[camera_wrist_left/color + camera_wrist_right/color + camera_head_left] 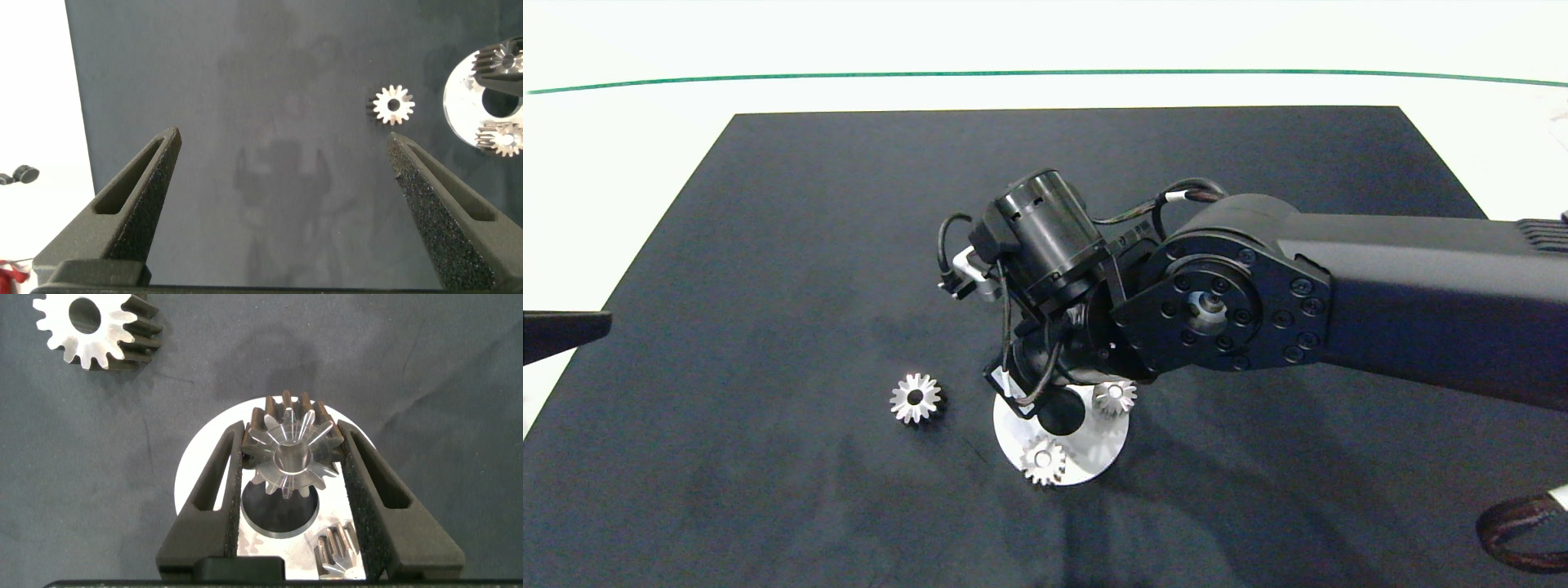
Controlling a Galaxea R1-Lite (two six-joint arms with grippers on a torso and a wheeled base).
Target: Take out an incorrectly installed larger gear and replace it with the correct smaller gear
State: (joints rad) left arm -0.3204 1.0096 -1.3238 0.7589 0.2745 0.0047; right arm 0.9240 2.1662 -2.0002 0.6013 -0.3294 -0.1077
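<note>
My right gripper [292, 434] is shut on a smaller gear [290, 457], held just above the back part of the white disc base [204, 465]. In the head view the right arm hides this held gear; the base [1094, 453] shows below the wrist. The larger gear [916, 398], silver with star-like teeth and a dark bore, lies loose on the black mat left of the base, and shows in the right wrist view [90, 327] and the left wrist view [394, 105]. My left gripper [282, 143] hangs open over bare mat, well left of the gears.
Two other small gears sit on the base, one at its front [1043, 460] and one at its right rim [1114, 396]. The black mat [768, 245] covers the white table. A dark cable loop [1523, 523] lies at the right front.
</note>
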